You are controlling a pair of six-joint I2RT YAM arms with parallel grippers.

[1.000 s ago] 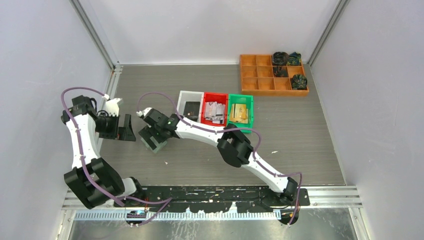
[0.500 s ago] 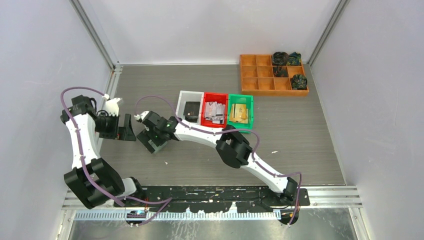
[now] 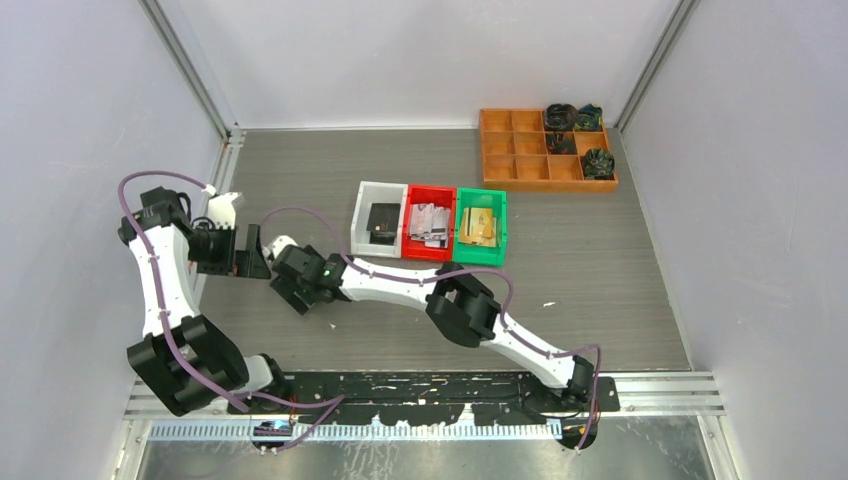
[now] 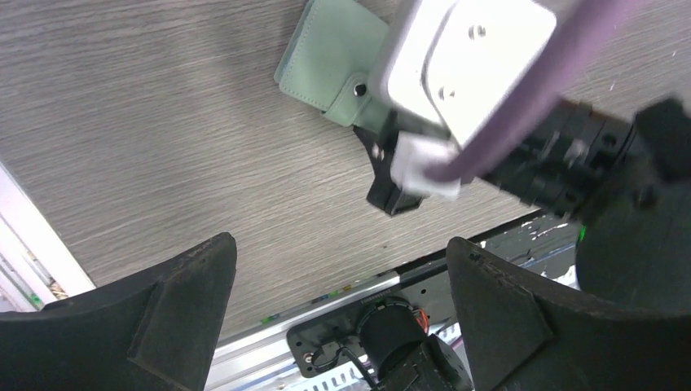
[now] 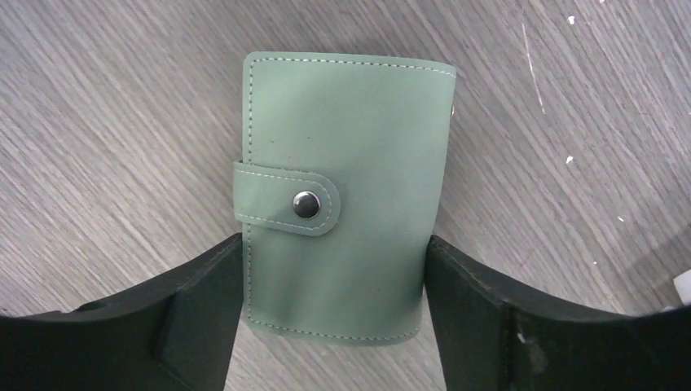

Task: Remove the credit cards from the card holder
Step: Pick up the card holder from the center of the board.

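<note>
Card holder: the mint-green card holder (image 5: 338, 204) lies flat on the bench (image 3: 600, 260), folded shut, its strap (image 5: 277, 199) fastened by a metal snap (image 5: 306, 204). No card shows in it from outside.
Place of holder: near-left part of the bench, left of the row of bins and well apart from them. In the top view it is hidden under the right arm's wrist. The left wrist view shows one corner of it sticking out from under that wrist.
Right claw: the right claw (image 5: 334, 326) straddles the holder, one dark finger (image 5: 195, 309) against each long edge, pinching it across its width.
Left claw: the left claw (image 4: 338, 252) hangs just beside the right one on its left, fingers (image 4: 179, 318) spread wide, with nothing held between them.
Credit cards: the credit cards (image 3: 428, 224) lie in the bins. The dark ones are in the white bin (image 3: 362, 205), the pale printed ones in the red bin (image 3: 428, 190) and the gold ones in the green bin (image 3: 482, 258).
Bins: the three stand touching side by side at mid-bench, white on the left, red in the middle, green on the right.
Far right corner: an orange tray (image 3: 500, 150) with many compartments holds dark bundles (image 3: 598, 160) in a few of its right-hand cells. What they are I cannot tell.
</note>
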